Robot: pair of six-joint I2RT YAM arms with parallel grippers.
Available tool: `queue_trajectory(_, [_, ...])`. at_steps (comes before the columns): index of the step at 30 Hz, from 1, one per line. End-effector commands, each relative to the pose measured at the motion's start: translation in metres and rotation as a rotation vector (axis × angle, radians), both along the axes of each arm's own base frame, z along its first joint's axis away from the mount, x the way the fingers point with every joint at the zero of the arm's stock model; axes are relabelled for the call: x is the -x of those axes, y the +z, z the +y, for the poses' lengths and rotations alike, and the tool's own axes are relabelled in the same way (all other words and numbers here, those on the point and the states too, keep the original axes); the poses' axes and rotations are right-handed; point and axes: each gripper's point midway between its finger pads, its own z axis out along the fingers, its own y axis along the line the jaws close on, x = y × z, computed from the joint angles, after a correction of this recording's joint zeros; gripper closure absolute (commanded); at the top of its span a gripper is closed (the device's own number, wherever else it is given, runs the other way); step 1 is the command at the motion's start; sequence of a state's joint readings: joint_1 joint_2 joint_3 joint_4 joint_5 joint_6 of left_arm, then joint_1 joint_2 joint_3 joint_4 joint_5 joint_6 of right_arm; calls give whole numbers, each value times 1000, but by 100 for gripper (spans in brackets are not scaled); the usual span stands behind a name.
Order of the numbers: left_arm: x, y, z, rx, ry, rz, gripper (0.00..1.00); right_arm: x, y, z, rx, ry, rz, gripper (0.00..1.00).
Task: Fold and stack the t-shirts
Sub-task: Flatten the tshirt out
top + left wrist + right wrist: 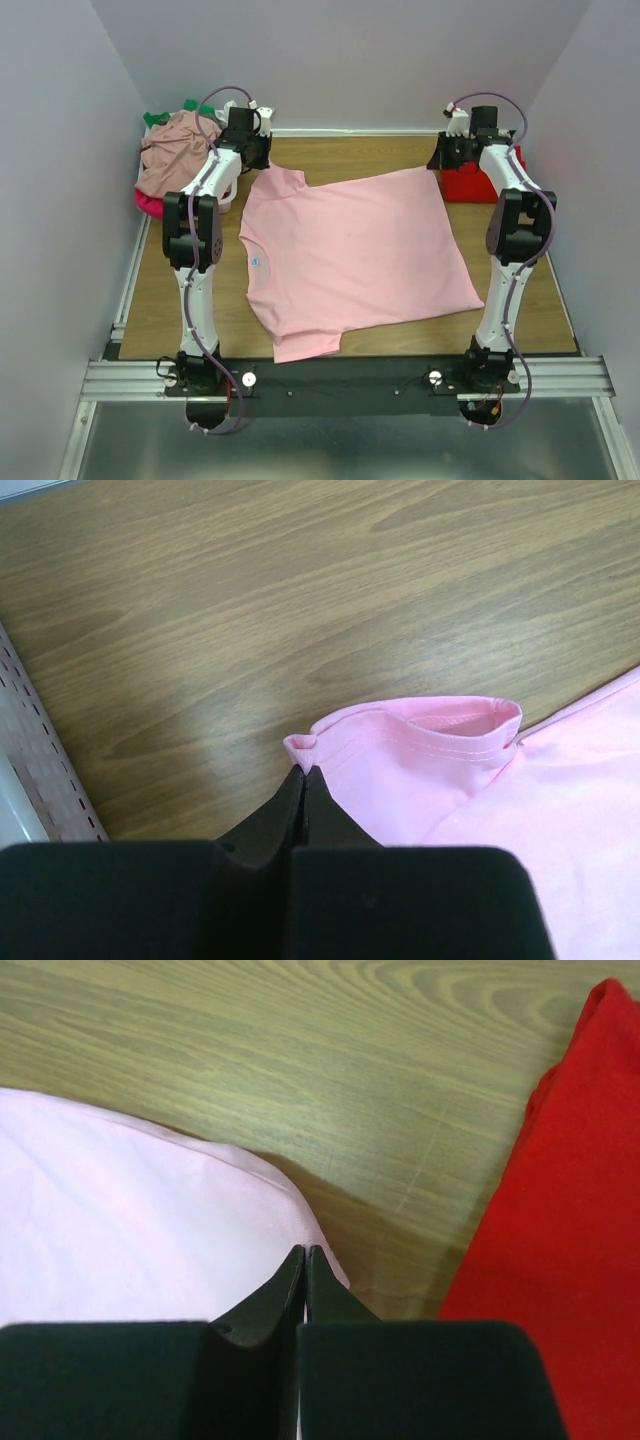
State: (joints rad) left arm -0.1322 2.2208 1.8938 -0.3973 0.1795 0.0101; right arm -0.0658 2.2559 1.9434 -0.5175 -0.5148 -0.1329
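A pink shirt (pixel 350 250) lies spread flat in the middle of the table (pixel 150 290), its neck toward the left arm with a small blue label (pixel 256 263) showing there, and its hem toward the right arm. Both arms reach out to the shirt's far edge. The left fingers (pixel 285 810) are closed together, pinching the corner of the far sleeve (pixel 420 740), whose stitched cuff is slightly raised and folded open just beyond the tips. The right fingers (pixel 285 1290) are also pressed together, with the far corner of the hem caught at their tips, and the cloth there curves up off the wood. Just to the right of that corner, apart from the pink cloth, lies a red shirt (pixel 560 1260), folded up at the far right of the table. At the far left corner sits a heap of other shirts: a dusty rose one (pixel 175 150) on top, magenta (pixel 150 205) below and a bit of green (pixel 155 118) behind, in a white perforated basket (pixel 40 750).
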Motion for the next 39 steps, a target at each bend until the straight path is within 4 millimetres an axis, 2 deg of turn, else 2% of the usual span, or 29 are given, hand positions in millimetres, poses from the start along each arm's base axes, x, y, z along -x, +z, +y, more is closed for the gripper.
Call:
queue_trajectory(1, [-1, 15, -1, 11, -4, -34, 100, 0, 3, -7, 46, 4, -29, 93])
queue_trajectory(5, [0, 25, -2, 17, -8, -52, 100, -3, 13, -7, 48, 10, -54, 94])
queue_trajectory(6, [0, 34, -3, 23, -8, -69, 100, -2, 17, -6, 47, 13, -61, 94])
queue_trajectory(9, [3, 49, -6, 38, -23, -95, 100, 2, 39, -3, 42, 34, -102, 95])
queue_trajectory(11, [7, 72, -9, 57, -40, -141, 100, 6, 55, 1, 32, 53, -131, 95])
queue_trajectory(12, [9, 80, -10, 63, -47, -158, 100, 12, 70, 2, 34, 60, -157, 95])
queue_trajectory(14, [19, 102, -13, 100, -47, -194, 100, 19, 86, 5, 28, 77, -184, 95])
queue_trajectory(15, [25, 101, -13, 104, -48, -192, 100, 26, 102, 6, 32, 86, -215, 96])
queue_trajectory(16, [30, 124, -14, 117, -56, -240, 100, 31, 109, 8, 31, 101, -231, 96])
queue_trajectory(18, [39, 141, -14, 130, -61, -275, 100, 40, 124, 10, 30, 115, -259, 96])
queue_trajectory(19, [48, 157, -13, 136, -63, -311, 100, 50, 142, 12, 31, 124, -292, 96])
queue_trajectory(20, [54, 164, -13, 143, -63, -323, 100, 55, 151, 13, 32, 129, -311, 96])
queue_trajectory(21, [65, 184, -12, 151, -65, -364, 100, 60, 159, 14, 36, 133, -327, 96])
queue_trajectory(22, [71, 194, -11, 155, -66, -386, 100, 69, 184, 14, 45, 132, -379, 96])
queue_trajectory(24, [85, 218, -11, 171, -68, -437, 100, 81, 206, 14, 62, 135, -429, 96])
queue_trajectory(25, [100, 244, -9, 182, -68, -499, 100, 87, 217, 13, 73, 136, -455, 96])
queue_trajectory(26, [109, 258, -9, 194, -71, -531, 100, 100, 245, 13, 92, 141, -522, 96])
queue_trajectory(27, [118, 268, -8, 211, -64, -552, 100, 108, 258, 14, 101, 143, -549, 97])
queue_trajectory(28, [139, 305, -6, 233, -67, -641, 100, 115, 270, 14, 109, 145, -580, 97])
queue_trajectory(29, [150, 321, -5, 249, -70, -681, 100, 132, 300, 15, 122, 145, -650, 97])
queue_trajectory(30, [174, 355, -3, 285, -69, -766, 100, 141, 312, 16, 131, 149, -678, 98])
queue_trajectory(31, [189, 372, -3, 305, -76, -810, 100, 158, 337, 16, 143, 145, -739, 99])
queue_trajectory(32, [203, 389, -2, 322, -80, -855, 100, 159, 342, 16, 147, 143, -749, 99])
queue_trajectory(33, [216, 403, -1, 344, -81, -895, 100, 178, 372, 17, 159, 137, -816, 100])
queue_trajectory(34, [246, 435, 2, 383, -86, -985, 100, 188, 385, 16, 168, 127, -848, 100])
queue_trajectory(35, [259, 446, 3, 399, -92, -1018, 100, 197, 398, 16, 173, 121, -879, 100])
queue_trajectory(36, [276, 464, 4, 419, -101, -1070, 100, 220, 429, 17, 183, 113, -955, 100])
queue_trajectory(37, [304, 486, 7, 441, -115, -1145, 100, 230, 440, 16, 189, 101, -980, 100])
queue_trajectory(39, [336, 512, 8, 480, -139, -1220, 100, 258, 468, 17, 196, 86, -1053, 100])
